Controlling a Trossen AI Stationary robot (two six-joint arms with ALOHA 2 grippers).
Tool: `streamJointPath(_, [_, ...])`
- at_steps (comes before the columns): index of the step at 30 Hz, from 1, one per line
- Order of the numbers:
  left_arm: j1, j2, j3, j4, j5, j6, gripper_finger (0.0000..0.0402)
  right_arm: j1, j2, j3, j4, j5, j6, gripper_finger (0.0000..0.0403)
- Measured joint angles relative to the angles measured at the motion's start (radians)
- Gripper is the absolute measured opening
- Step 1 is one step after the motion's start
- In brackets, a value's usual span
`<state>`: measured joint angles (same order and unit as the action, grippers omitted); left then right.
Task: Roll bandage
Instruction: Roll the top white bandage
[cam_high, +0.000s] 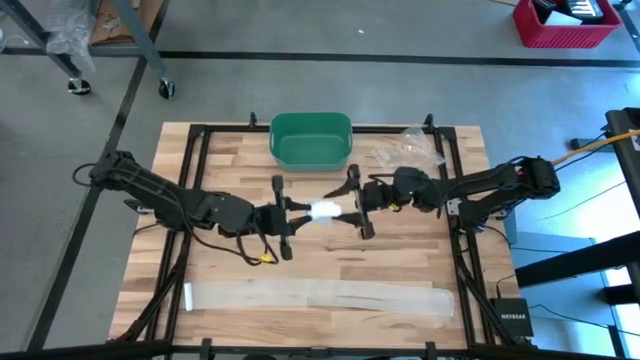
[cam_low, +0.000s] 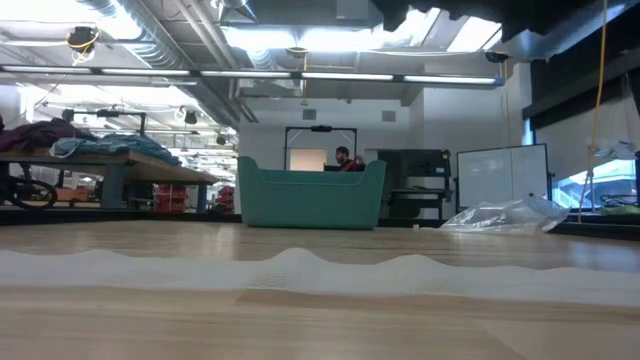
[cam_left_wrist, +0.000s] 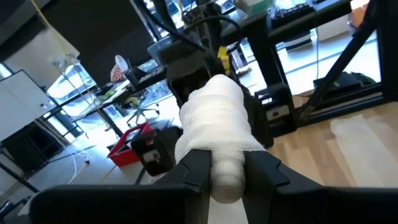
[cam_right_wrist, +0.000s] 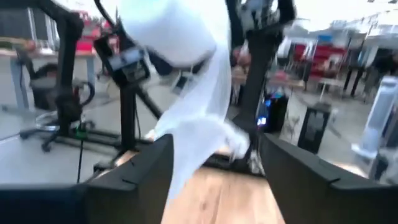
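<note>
- Looking straight down, the high view shows the left gripper (cam_high: 291, 218) and right gripper (cam_high: 357, 208) meeting over the middle of the wooden table (cam_high: 400, 275), with the white bandage roll (cam_high: 325, 210) between them; a flat, translucent bandage strip (cam_high: 320, 295) lies along the near edge; a green bin (cam_high: 311, 140) stands at the far edge, crumpled plastic wrap (cam_high: 400, 152) beside it.
- Low view: the strip (cam_low: 300, 272) runs across the tabletop as a pale rippled band; the bin (cam_low: 310, 195) stands behind it, the wrap (cam_low: 505, 216) to one side; neither gripper shows.
- Left wrist view: the dark fingers (cam_left_wrist: 194, 168) are clenched on one end of the roll (cam_left_wrist: 214, 134), a lumpy, tightly wound white wad of gauze.
- Right wrist view: the fingers (cam_right_wrist: 155, 165) stand spread, released; the roll (cam_right_wrist: 171, 28) hangs before them, a loose tail trailing down between them.
</note>
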<state>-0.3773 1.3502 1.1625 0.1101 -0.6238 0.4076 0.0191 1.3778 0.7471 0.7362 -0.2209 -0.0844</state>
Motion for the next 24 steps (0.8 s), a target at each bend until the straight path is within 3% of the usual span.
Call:
streamJointPath(6, [-0.003,0.000,0.000,-0.007,0.000,0.012,0.0054,0.000,-0.025,0.028,-0.153,0.000,-0.003,0.0190])
streamJointPath(11, [-0.002,0.000,0.000,-0.017,0.000,0.013,0.0054,0.001,-0.085,0.059,-0.321,0.000,-0.002,0.0178])
streamJointPath(24, [-0.001,0.000,0.000,0.000,0.000,0.014,0.0054,0.001,-0.061,0.066,-0.309,-0.016,0.009,0.0177])
